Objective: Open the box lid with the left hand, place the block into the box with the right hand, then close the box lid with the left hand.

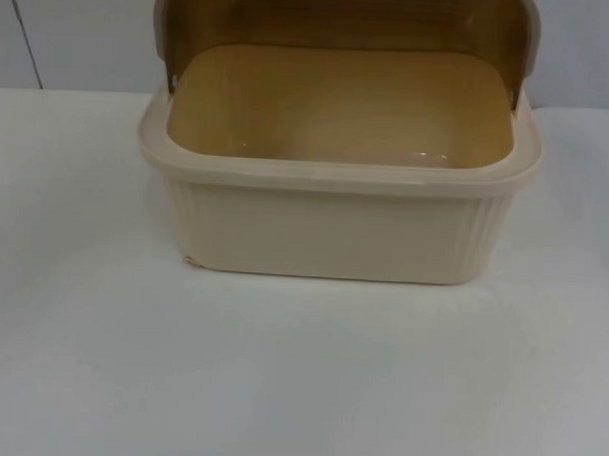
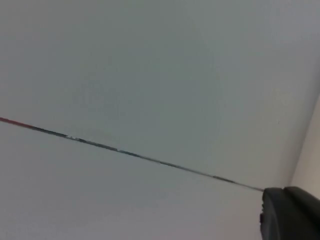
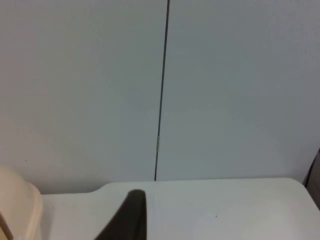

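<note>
A cream ribbed box [image 1: 334, 229] stands at the middle back of the white table. Its brown translucent lid [image 1: 342, 19] is swung up and stands open behind the rim. Inside I see only a bare beige floor [image 1: 339, 104]. My left gripper [image 2: 290, 215] points at the grey wall, away from the box. My right gripper [image 3: 131, 217] hovers high over the table, to the right of the box, and a rounded corner of the box [image 3: 17, 210] lies close beside it.
The grey partition wall [image 1: 71, 30] rises right behind the box, with a vertical seam [image 3: 161, 100]. White table top [image 1: 299, 378] spreads in front of the box and on both sides. The table's far edge [image 3: 225, 181] meets the wall.
</note>
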Tool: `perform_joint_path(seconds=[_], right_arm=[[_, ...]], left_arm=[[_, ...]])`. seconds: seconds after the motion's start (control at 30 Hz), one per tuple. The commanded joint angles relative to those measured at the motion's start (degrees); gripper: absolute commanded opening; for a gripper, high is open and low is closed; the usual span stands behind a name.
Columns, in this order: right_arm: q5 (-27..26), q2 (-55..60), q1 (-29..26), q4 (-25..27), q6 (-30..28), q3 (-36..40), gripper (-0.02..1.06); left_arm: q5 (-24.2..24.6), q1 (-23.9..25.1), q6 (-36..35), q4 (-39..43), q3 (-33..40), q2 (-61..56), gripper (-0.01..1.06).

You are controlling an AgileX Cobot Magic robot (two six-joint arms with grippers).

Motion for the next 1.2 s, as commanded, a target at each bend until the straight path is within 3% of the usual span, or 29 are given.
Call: perform_joint_path(seconds=[0.0,0.1,0.13,0.17,0.2,0.23,0.27,0.3,0.43,0.77,0.93,1.17], right_arm=[[-0.6,-0.3,-0.5,-0.4,0.0,0.1,1.05],[-0.4,-0.3,-0.5,-0.2,0.0,0.1,1.05],[-0.3,-0.3,-0.5,-0.2,0.0,0.1,1.05],[-0.3,-0.3,-0.5,-0.2,0.0,0.1,1.05],[-0.3,-0.3,-0.5,-0.2,0.0,0.1,1.05],[-0.3,-0.3,-0.5,-0.2,0.0,0.1,1.05],[-0.3,-0.3,-0.5,-0.2,0.0,0.1,1.05],[-0.3,-0.3,-0.5,-0.2,0.0,0.1,1.05],[-0.2,-0.3,-0.5,-0.2,0.0,0.1,1.05],[-0.2,0.4,-0.5,-0.2,0.0,0.1,1.05],[-0.3,0.6,-0.5,-0.2,0.1,0.1,1.05],[-1.2,0.6,-0.5,-0.2,0.1,0.1,1.05]], left_arm=[[-2.0,0.1,-0.1,-3.2,-0.4,-0.1,0.00],[-1.3,1.2,12.2,-17.7,-0.4,0.4,0.00],[1.1,2.3,22.6,-25.8,-0.6,0.9,0.00],[7.4,4.5,37.1,-44.3,-1.2,1.6,0.00],[7.4,4.5,37.1,-44.3,-1.2,1.6,0.00],[12.2,6.8,45.9,-55.9,-1.8,2.4,0.00],[14.5,8.9,49.5,-62.0,-2.2,2.9,0.00],[13.6,9.9,49.8,-64.5,-2.6,3.4,0.00],[10.1,10.2,49.0,-62.1,-2.8,4.2,0.00],[10.9,10.2,46.9,-61.5,-2.8,8.4,0.00],[7.9,10.2,46.9,-61.2,-2.8,9.7,0.00],[8.4,10.2,47.4,-61.4,-2.8,10.8,0.00]])
